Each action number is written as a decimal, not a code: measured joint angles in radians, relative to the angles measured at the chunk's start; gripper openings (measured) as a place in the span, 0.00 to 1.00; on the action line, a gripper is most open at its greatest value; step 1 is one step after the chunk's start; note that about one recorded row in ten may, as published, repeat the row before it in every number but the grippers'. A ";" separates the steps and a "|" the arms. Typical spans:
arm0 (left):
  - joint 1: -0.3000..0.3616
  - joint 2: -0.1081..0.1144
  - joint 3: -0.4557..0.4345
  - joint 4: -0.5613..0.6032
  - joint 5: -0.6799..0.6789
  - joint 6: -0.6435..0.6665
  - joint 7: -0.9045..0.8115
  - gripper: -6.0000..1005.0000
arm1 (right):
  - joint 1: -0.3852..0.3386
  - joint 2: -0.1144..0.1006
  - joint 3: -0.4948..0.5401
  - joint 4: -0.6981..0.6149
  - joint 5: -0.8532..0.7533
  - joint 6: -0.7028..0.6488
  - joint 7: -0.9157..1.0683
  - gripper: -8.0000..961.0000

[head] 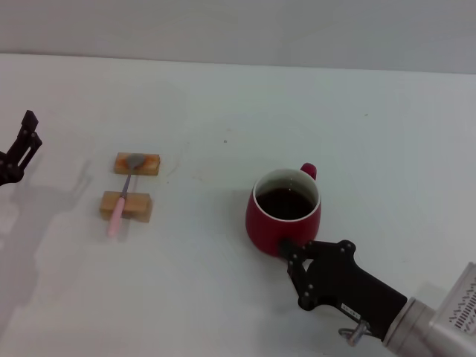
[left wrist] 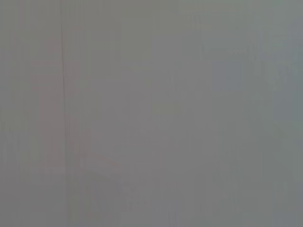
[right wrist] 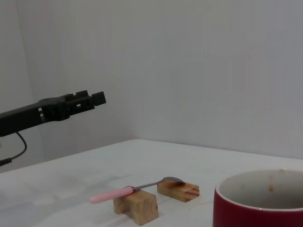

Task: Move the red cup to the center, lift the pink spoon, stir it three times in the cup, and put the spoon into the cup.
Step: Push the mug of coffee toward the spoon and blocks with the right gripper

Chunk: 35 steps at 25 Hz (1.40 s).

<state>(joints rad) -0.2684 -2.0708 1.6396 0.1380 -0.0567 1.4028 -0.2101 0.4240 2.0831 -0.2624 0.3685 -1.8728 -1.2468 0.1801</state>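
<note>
The red cup (head: 283,213) stands upright on the white table, right of the middle, with dark liquid inside and its handle facing away from me. It also shows in the right wrist view (right wrist: 258,201). My right gripper (head: 295,260) is at the cup's near wall, touching or almost touching it. The pink spoon (head: 122,196) lies across two tan wooden blocks to the left, bowl on the far block, pink handle sticking out past the near block; the right wrist view (right wrist: 128,190) shows it too. My left gripper (head: 22,145) hangs raised at the far left, away from the spoon.
The far wooden block (head: 137,163) and the near wooden block (head: 126,206) hold the spoon off the table (head: 223,97). The left arm (right wrist: 42,111) shows above the table in the right wrist view. The left wrist view shows only a blank grey surface.
</note>
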 joint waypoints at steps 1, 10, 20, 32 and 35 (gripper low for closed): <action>0.000 0.000 0.000 0.000 0.000 0.000 0.000 0.79 | 0.001 0.000 0.000 -0.002 0.000 0.001 0.000 0.01; 0.000 0.000 0.000 0.000 0.000 0.001 0.000 0.79 | 0.008 0.000 0.008 -0.016 0.000 0.023 0.002 0.01; -0.001 0.000 0.000 0.000 0.000 0.000 0.000 0.79 | 0.002 0.004 0.016 0.014 -0.061 -0.020 -0.039 0.01; 0.000 -0.001 0.001 -0.001 0.000 -0.001 0.000 0.78 | -0.042 0.000 0.054 0.064 -0.081 -0.331 -0.409 0.01; 0.001 -0.001 -0.002 -0.002 0.000 0.000 0.000 0.78 | -0.070 0.000 0.092 0.058 -0.080 -0.382 -0.482 0.01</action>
<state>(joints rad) -0.2675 -2.0716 1.6379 0.1364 -0.0568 1.4029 -0.2101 0.3537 2.0830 -0.1706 0.4265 -1.9530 -1.6292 -0.3021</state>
